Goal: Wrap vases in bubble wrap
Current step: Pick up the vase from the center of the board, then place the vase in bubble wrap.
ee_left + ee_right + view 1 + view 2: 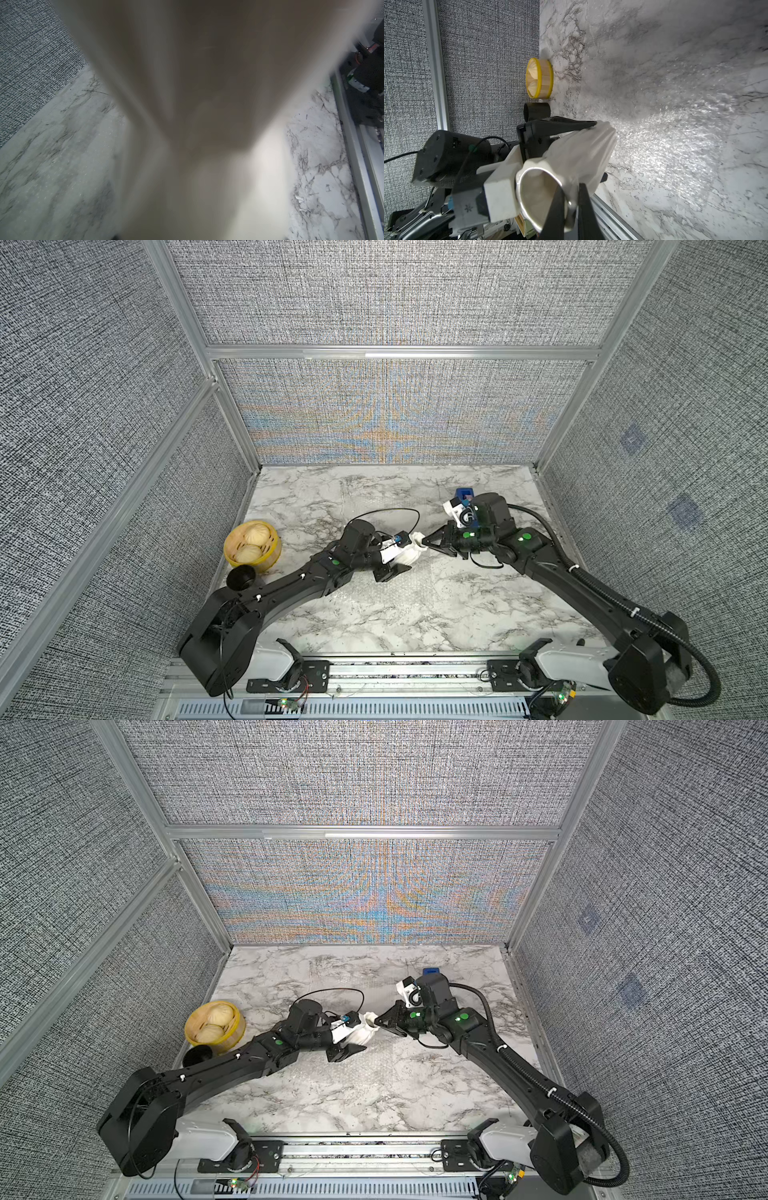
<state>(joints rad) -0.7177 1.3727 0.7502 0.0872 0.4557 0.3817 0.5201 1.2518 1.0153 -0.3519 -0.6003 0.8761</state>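
The white fluted vase [409, 553] [361, 1034] hangs tilted above the bubble wrap [399, 593] [675, 135], a clear glinting sheet spread on the marble table. My right gripper [426, 545] [571, 187] is shut on the flared rim, one finger inside the mouth and one outside. My left gripper [405, 554] [359, 1036] has closed, and its black fingers [560, 124] grip the vase's ribbed body [581, 149]. One finger lies along the body; the other peeks out behind it. The left wrist view is filled by a blurred pale surface close to the lens.
A yellow steamer basket [252, 547] [539, 81] holding two buns and a black cup [240, 577] [536, 110] stand at the table's left edge, beside my left arm. A blue object [464, 492] sits behind my right wrist. An aluminium rail [395, 659] runs along the front.
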